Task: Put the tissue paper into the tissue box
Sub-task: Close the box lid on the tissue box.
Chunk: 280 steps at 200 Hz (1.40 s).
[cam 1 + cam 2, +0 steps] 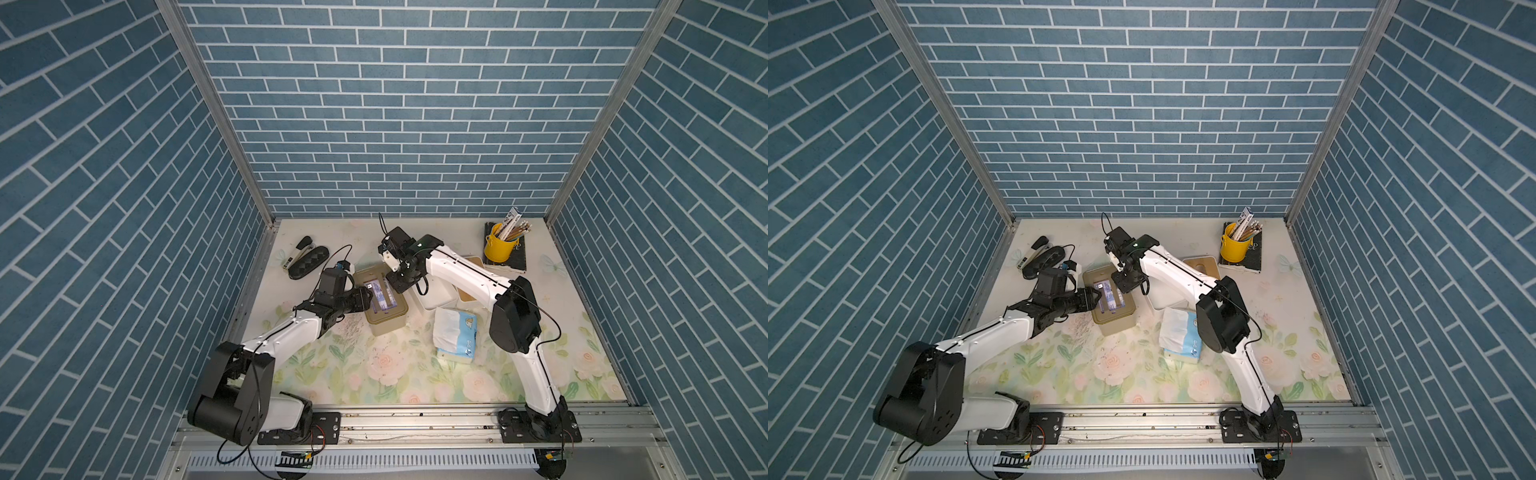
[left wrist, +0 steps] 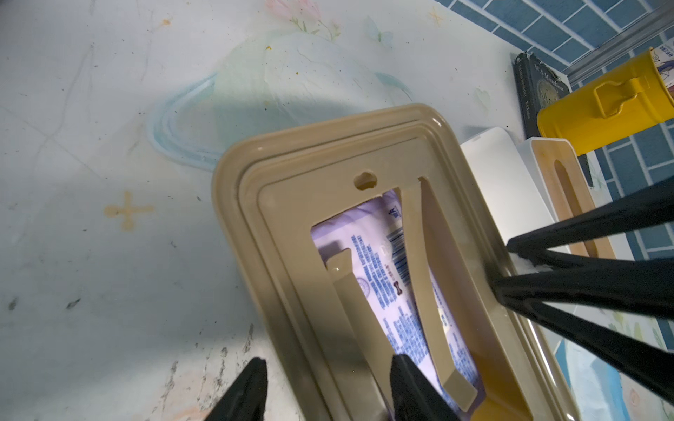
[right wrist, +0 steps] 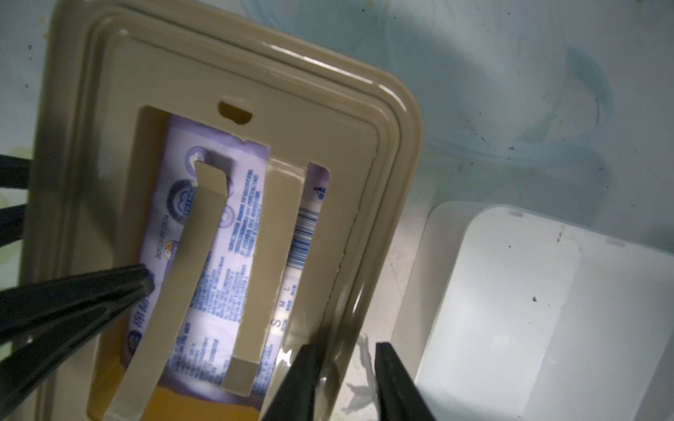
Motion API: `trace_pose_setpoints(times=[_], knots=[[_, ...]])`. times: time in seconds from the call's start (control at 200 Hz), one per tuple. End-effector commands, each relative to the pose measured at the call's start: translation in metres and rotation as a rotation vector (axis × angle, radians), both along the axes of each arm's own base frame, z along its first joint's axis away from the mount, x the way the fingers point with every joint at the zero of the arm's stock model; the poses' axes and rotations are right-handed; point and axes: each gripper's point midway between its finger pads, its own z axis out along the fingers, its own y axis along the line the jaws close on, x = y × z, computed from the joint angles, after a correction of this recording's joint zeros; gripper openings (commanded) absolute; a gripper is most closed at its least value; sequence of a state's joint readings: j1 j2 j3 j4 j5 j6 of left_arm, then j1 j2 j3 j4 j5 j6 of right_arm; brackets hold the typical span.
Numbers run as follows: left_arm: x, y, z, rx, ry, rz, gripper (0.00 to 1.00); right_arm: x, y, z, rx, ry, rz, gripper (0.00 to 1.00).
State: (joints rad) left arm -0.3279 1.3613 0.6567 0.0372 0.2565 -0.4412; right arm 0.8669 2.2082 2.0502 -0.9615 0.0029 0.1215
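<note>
The tan tissue box (image 1: 388,322) (image 1: 1115,324) stands left of centre on the floral table, its slotted panel (image 2: 310,164) (image 3: 328,91) facing up with two loose tabs. Through the slot shows a purple tissue paper pack (image 1: 380,297) (image 2: 368,262) (image 3: 233,255), lying inside the box. My left gripper (image 1: 369,300) (image 1: 1098,297) (image 2: 328,361) is open across the box's left rim, one finger over the table, the other over the pack. My right gripper (image 1: 392,277) (image 1: 1119,279) (image 3: 346,346) is slightly open at the opposite rim, one finger on the rim, the other beside it.
A white bin (image 1: 434,299) (image 3: 510,291) sits just right of the box, with a wood-topped lid (image 1: 469,286) behind it. A blue-and-white tissue pack (image 1: 455,336) lies nearer the front. A yellow pencil cup (image 1: 498,247) on a dark book is back right; a stapler (image 1: 297,251) and black case (image 1: 309,262) are back left.
</note>
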Motion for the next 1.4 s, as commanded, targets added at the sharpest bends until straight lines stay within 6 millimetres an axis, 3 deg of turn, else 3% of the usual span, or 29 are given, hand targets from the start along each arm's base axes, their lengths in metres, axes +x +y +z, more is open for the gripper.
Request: trace_pose_setpoints(times=[0.0,0.225,0.23,0.245,0.44,0.84,0.99,1.19,1.395], knots=[[-0.014,0.001,-0.015,0.022,0.055,-0.01,0.59,-0.021,-0.023,-0.012,-0.118,0.056,0.045,0.32],[-0.014,-0.004,-0.02,0.027,0.06,-0.021,0.59,-0.02,-0.024,-0.012,-0.129,0.05,0.039,0.32],[-0.014,-0.004,-0.021,0.028,0.061,-0.02,0.59,-0.02,-0.024,-0.001,-0.109,0.035,0.036,0.32],[-0.014,-0.004,-0.021,0.028,0.063,-0.021,0.58,-0.019,-0.024,0.003,-0.101,0.026,0.035,0.32],[-0.015,-0.005,-0.026,0.037,0.072,-0.023,0.58,-0.021,-0.019,0.02,-0.047,0.014,0.03,0.33],[-0.017,-0.004,-0.024,0.043,0.065,-0.022,0.57,-0.04,-0.013,-0.018,-0.095,0.063,0.056,0.32],[-0.011,-0.002,-0.007,0.045,0.023,-0.002,0.57,-0.041,-0.014,-0.026,-0.121,0.068,0.059,0.32],[0.009,0.009,0.035,0.051,-0.074,0.051,0.57,-0.041,-0.021,-0.032,-0.154,0.072,0.055,0.31],[0.034,0.052,0.075,0.038,-0.175,0.16,0.59,-0.044,-0.025,-0.039,-0.173,0.078,0.057,0.31]])
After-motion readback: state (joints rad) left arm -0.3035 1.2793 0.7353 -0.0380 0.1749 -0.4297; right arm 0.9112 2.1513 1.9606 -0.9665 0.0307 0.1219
